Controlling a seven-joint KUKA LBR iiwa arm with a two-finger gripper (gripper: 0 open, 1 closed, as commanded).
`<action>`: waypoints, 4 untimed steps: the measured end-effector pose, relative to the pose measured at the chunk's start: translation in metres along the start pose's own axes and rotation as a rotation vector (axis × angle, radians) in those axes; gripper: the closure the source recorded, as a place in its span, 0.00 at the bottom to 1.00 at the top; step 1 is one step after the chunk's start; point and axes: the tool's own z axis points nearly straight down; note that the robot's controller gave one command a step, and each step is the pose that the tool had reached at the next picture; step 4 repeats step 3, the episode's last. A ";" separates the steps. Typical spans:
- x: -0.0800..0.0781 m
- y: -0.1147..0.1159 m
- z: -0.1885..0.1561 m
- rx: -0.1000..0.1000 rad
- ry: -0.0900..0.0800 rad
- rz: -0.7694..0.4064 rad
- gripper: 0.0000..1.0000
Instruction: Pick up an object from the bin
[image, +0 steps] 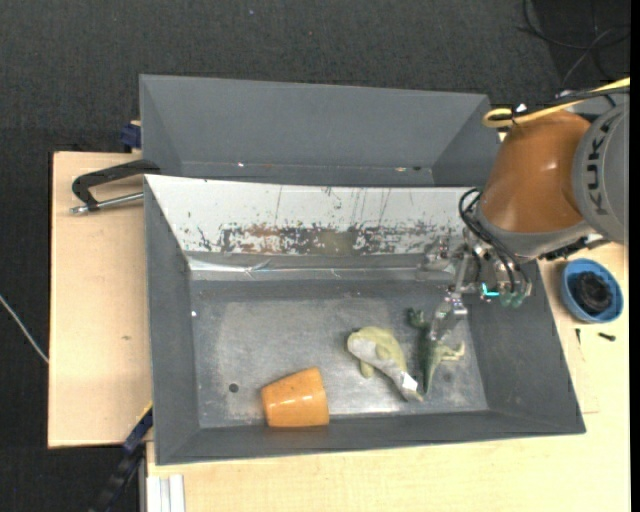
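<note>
Orange cup-shaped plastic thing (296, 399) lies by the front wall of the grey metal bin (170, 300), well apart from my hand (432, 358). My hand is low at the right end of the floor. Just beside it, toward the cup, lies a pale yellow soft lump (378, 350), slanting down toward the hand. I cannot tell if the hand is open or closed.

- Grey metal bin (170, 330): one.
- Orange tapered plastic cup (296, 398), lying on its side: one.
- Pale yellowish-white crumpled soft thing (378, 350), kind unclear: one.
- Loose things I can count with confidence: three, with a green toy figure by my hand.
</note>
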 end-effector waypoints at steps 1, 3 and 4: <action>0.045 0.070 0.056 0.003 -0.011 -0.438 0.00; 0.020 0.064 -0.104 0.008 -0.021 -0.650 1.00; 0.020 0.064 -0.104 0.008 -0.021 -0.650 1.00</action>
